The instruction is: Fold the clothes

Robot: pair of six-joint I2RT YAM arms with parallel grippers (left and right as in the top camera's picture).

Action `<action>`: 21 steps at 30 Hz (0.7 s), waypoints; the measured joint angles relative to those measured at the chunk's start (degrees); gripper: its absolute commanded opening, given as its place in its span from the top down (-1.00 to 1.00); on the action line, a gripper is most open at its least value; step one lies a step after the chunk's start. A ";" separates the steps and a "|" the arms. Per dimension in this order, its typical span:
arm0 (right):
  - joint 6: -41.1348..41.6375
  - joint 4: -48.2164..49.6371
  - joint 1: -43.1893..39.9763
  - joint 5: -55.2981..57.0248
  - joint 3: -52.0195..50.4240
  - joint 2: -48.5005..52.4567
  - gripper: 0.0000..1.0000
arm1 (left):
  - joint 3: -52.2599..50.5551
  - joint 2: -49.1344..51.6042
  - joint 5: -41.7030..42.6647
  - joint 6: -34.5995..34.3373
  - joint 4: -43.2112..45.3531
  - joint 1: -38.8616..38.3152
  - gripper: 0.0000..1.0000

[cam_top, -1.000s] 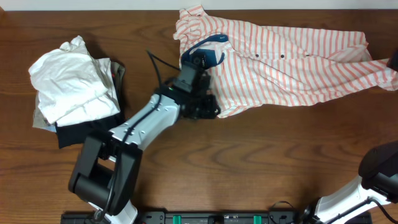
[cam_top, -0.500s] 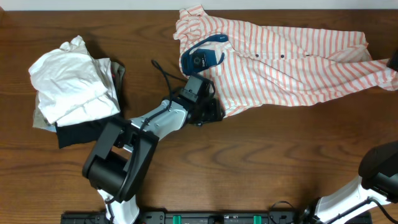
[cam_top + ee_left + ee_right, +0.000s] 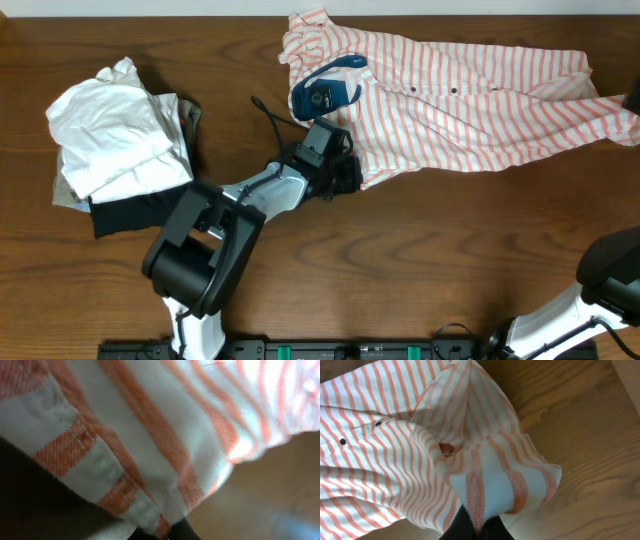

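The striped shirt (image 3: 470,95) lies spread across the back of the table, white with salmon-orange stripes and a dark blue label patch (image 3: 322,90) near its collar. My left gripper (image 3: 345,178) is at the shirt's lower left hem and is shut on the cloth; the left wrist view shows the hem (image 3: 120,485) pinched between the fingertips (image 3: 159,534). My right gripper is at the far right edge, barely in the overhead view. In the right wrist view its fingers (image 3: 479,530) are shut on a fold of the shirt (image 3: 395,455).
A pile of folded garments (image 3: 120,140), plain white on top of beige and black, sits at the left. The brown wooden table (image 3: 420,260) extends in front of the shirt. The right arm's base (image 3: 600,290) stands at the lower right.
The left gripper has come down and shut on the shirt's lower left hem. The shirt and the right side have not visibly moved.
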 measured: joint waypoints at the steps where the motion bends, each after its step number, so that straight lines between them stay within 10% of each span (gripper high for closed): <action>1: -0.02 0.00 0.00 0.00 0.00 0.00 0.97 | -0.15 -1.09 0.98 0.02 -0.22 0.20 0.88; 8: -0.02 0.00 0.00 0.00 0.00 0.00 0.97 | 0.59 -23.10 8.31 -1.46 -1.22 3.61 0.88; 14: -0.02 -0.02 0.00 -0.02 0.00 0.00 0.97 | 5.51 -42.05 -12.39 5.90 2.27 6.45 0.88; 21: -0.02 -0.87 0.33 -2.14 0.00 0.00 0.97 | 6.49 -29.09 -22.49 11.43 8.70 13.81 0.80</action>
